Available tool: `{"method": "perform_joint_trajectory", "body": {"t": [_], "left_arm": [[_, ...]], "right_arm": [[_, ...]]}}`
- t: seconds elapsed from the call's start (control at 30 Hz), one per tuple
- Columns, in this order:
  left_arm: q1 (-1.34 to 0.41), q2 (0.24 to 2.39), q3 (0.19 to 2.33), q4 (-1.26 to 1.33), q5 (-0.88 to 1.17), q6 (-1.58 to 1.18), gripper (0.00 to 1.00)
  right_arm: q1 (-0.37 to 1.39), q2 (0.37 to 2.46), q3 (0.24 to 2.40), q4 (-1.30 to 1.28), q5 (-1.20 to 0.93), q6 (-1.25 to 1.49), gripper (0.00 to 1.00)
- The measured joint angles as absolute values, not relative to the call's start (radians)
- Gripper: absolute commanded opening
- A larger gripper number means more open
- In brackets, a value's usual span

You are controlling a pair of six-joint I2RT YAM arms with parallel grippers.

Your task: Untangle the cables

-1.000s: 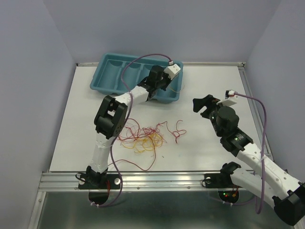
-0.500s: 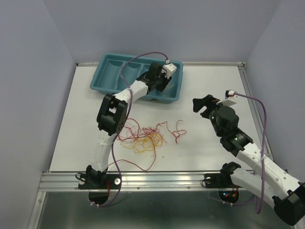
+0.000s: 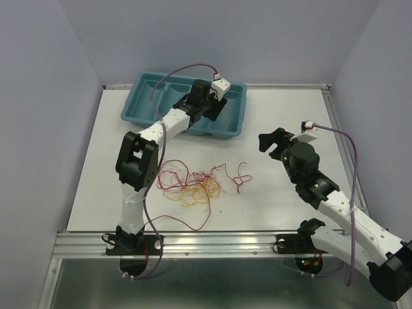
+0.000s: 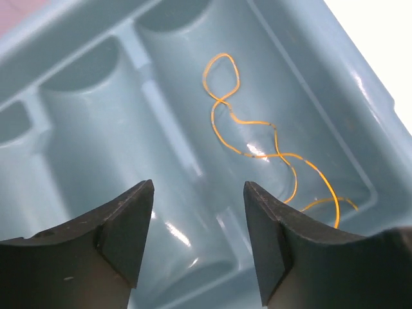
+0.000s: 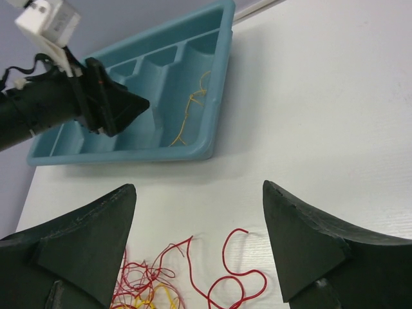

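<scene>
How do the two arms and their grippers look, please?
The left arm and right arm have white links, black joints and a purple cable running to a white wrist camera box. The left gripper and right gripper each have two black wedge-shaped fingers.

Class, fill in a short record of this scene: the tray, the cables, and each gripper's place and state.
Tray: teal, with compartments, at the far edge of the table
Cable in tray: one orange cable lying loose in an end compartment
Tangle: red, orange and yellow cables on the table, mid-front
Left gripper: open, over the tray, empty
Right gripper: open, above the table, empty
</scene>
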State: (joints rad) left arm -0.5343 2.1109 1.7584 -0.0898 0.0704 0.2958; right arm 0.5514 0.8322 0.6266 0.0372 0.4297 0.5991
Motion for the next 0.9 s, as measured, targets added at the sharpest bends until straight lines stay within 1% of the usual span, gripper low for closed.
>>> {"method": "perform_joint_trajectory", "body": {"t": [0.07, 0.2, 0.3, 0.37, 0.4, 0.43, 0.47, 0.53, 0.6, 0.67, 0.77, 0.83, 0.9], "left_arm": [[-0.529, 2.038, 1.705, -0.074, 0.076, 0.294, 0.7], [-0.522, 1.921, 1.642, -0.052, 0.138, 0.299, 0.7], [-0.522, 1.83, 1.56, -0.052, 0.215, 0.325, 0.72], [-0.524, 1.76, 1.464, -0.043, 0.258, 0.345, 0.73], [-0.524, 1.718, 1.402, -0.039, 0.27, 0.355, 0.73], [-0.524, 1.689, 1.358, -0.043, 0.272, 0.359, 0.73], [-0.525, 1.658, 1.311, -0.037, 0.273, 0.362, 0.73], [-0.529, 1.593, 1.218, -0.033, 0.264, 0.364, 0.73], [-0.528, 1.524, 1.141, -0.035, 0.254, 0.364, 0.74], [-0.528, 1.468, 1.097, -0.022, 0.245, 0.36, 0.76], [-0.527, 1.33, 0.991, 0.062, 0.217, 0.358, 0.8], [-0.522, 1.247, 0.923, 0.131, 0.197, 0.351, 0.84], [-0.519, 1.187, 0.859, 0.208, 0.178, 0.341, 0.84]], "right_arm": [[0.551, 0.833, 0.627, 0.038, 0.43, 0.599, 0.89], [0.551, 0.855, 0.627, 0.041, 0.421, 0.595, 0.89], [0.551, 0.939, 0.635, 0.039, 0.381, 0.59, 0.89], [0.551, 1.023, 0.667, 0.016, 0.328, 0.58, 0.86], [0.551, 1.079, 0.696, -0.012, 0.282, 0.568, 0.88], [0.551, 1.126, 0.73, -0.035, 0.257, 0.562, 0.97], [0.551, 1.179, 0.773, -0.068, 0.206, 0.543, 1.0], [0.561, 1.274, 0.85, -0.109, 0.136, 0.504, 1.0], [0.612, 1.364, 0.932, -0.171, 0.109, 0.451, 1.0], [0.662, 1.404, 0.976, -0.213, 0.108, 0.418, 1.0], [0.758, 1.473, 1.035, -0.292, 0.107, 0.364, 1.0], [0.788, 1.517, 1.065, -0.348, 0.113, 0.336, 1.0], [0.802, 1.551, 1.082, -0.4, 0.144, 0.318, 1.0]]}}
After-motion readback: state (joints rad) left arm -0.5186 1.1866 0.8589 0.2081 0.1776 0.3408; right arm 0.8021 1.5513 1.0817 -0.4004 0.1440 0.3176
